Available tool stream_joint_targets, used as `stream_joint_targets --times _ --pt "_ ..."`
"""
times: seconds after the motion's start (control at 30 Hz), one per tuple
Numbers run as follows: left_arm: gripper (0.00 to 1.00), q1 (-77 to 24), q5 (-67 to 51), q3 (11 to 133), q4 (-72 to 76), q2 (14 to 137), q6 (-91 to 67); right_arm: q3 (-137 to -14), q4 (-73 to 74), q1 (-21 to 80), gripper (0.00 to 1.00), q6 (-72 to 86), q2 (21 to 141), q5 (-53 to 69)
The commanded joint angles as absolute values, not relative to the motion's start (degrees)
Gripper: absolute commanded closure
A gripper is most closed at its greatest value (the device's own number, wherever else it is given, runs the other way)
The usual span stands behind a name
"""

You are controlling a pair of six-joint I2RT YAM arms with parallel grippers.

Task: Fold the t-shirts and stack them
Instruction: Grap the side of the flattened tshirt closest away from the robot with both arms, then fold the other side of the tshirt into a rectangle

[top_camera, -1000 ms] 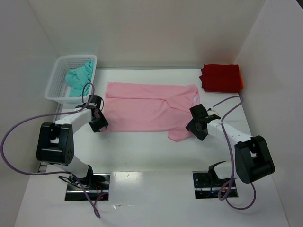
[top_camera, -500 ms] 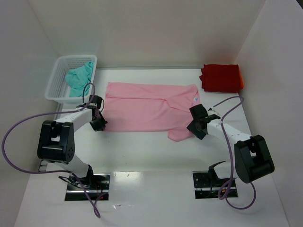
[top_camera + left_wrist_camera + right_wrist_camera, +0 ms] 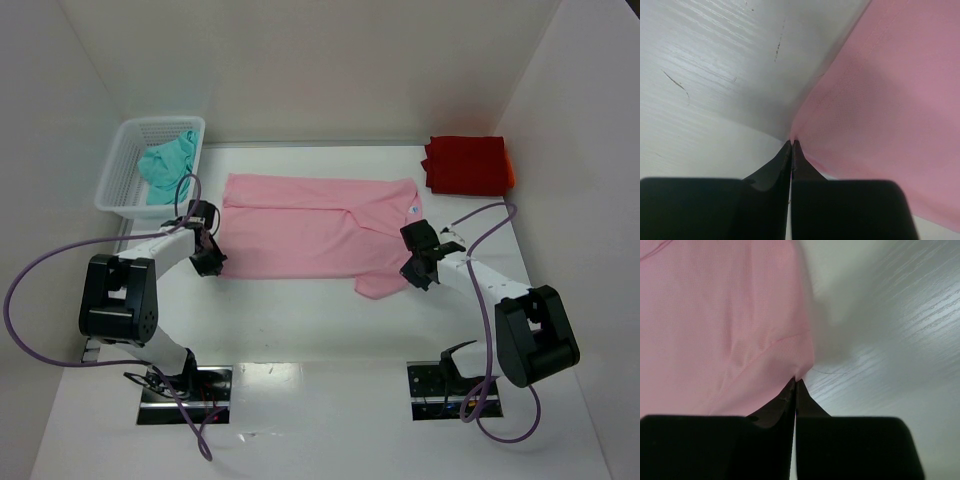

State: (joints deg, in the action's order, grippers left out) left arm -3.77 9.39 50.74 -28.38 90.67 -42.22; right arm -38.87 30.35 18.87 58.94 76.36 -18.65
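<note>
Pink t-shirt (image 3: pixel 310 225) spread flat, left edge clamped by left gripper (image 3: pixel 791 145), right hem clamped by right gripper (image 3: pixel 795 381), pinches confirmed only by wrist views, red t-shirt (image 3: pixel 468 165) seen only overhead.

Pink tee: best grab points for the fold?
Take the near edge at its two ends, one arm each, coming in low from the outer sides. The pink t-shirt lies flat and spread out, so only its thin edges can be pinched. The left gripper and right gripper are shut on those spots.
</note>
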Motion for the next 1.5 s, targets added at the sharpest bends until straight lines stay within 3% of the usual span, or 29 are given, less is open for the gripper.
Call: stream_joint_targets --times 0.0,0.5,1.07,1.47 --pt "1.00 -3.34 9.32 53.08 -29.00 89.91 -41.84 -39.46 28.30 19.25 1.00 58.63 76.03 -22.32" --pt "1.00 -3.34 8.26 61.61 -31.91 85.34 -36.39 -49.74 28.48 16.44 1.00 51.95 70.93 -20.49" --pt "1.00 -3.34 8.70 78.30 -28.04 101.59 -33.49 -66.00 17.50 12.13 1.00 43.86 92.26 -19.50" --pt "1.00 -2.81 10.99 87.01 -26.98 110.65 -32.26 -71.02 16.44 9.23 0.99 42.10 98.88 -19.51"
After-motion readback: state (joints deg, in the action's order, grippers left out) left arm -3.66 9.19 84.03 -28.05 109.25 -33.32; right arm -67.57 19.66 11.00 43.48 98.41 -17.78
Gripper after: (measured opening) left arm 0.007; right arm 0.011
